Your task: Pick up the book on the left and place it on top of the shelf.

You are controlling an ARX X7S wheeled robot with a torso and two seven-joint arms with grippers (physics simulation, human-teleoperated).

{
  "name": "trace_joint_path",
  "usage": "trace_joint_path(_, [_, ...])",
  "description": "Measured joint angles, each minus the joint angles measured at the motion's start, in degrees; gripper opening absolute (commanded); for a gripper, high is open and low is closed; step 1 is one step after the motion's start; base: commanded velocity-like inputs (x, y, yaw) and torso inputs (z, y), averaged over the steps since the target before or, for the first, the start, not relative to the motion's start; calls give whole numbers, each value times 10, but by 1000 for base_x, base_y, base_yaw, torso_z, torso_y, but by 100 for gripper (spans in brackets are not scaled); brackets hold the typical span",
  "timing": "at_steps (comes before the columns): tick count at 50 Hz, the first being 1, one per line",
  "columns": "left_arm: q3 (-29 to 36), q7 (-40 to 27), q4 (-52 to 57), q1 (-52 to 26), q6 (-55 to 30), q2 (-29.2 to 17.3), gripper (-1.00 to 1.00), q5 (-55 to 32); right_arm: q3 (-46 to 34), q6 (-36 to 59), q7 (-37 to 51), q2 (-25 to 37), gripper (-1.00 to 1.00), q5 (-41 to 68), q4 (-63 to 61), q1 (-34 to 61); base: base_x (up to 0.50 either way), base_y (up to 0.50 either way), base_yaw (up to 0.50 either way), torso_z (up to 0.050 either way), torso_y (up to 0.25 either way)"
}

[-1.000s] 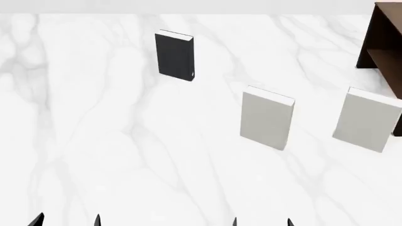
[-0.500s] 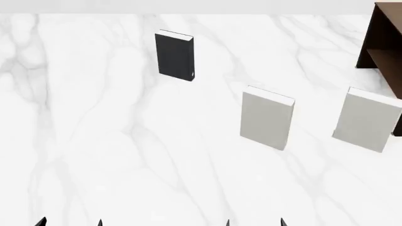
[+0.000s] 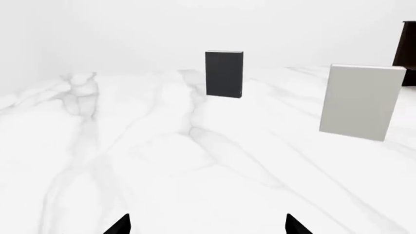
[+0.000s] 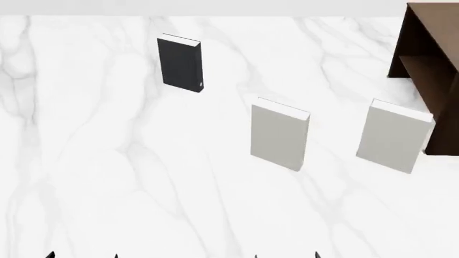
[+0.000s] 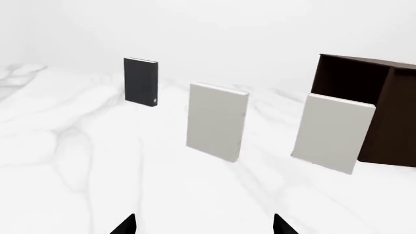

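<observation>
We saw our left gripper (image 4: 80, 255) and right gripper (image 4: 285, 255) only as dark fingertips at the near edge of the white marble worktop (image 4: 129, 188) — both spread wide and holding nothing, well short of every book. From each wrist view the tips stood far apart with bare marble between them.

Taking the middle grey book (image 4: 278, 134) as our landmark, it stood upright on the worktop, nearest to our grippers. To its right, apart from it, stood the second grey book (image 4: 393, 137), also upright and just beside the shelf (image 4: 423, 59); whether they touched we could not tell. The shelf — dark brown, with flat boards — rose behind and to the right of that second book, at the far right of the worktop.

The book (image 4: 179, 64) stood farther off than the middle grey book and to its left, upright on the marble, dark charcoal with a pale top edge, well apart from the others and from both grippers.
</observation>
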Motion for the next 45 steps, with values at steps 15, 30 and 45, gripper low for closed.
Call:
trace_joint_path(15, [12, -9, 67, -26, -97, -19, 100, -17, -11, 150, -6, 13, 100, 45, -93, 34, 0, 0, 0, 0, 0])
trace_joint_path(30, [-12, -13, 261, -240, -468, -47, 100, -83, 13, 583, 15, 26, 100, 109, -255, 296, 0, 0, 0, 0, 0])
trace_joint_path(45, [-20, -19, 291, -331, -572, -58, 100, -102, 30, 735, 19, 30, 100, 138, -294, 406, 401, 0, 0, 0, 0])
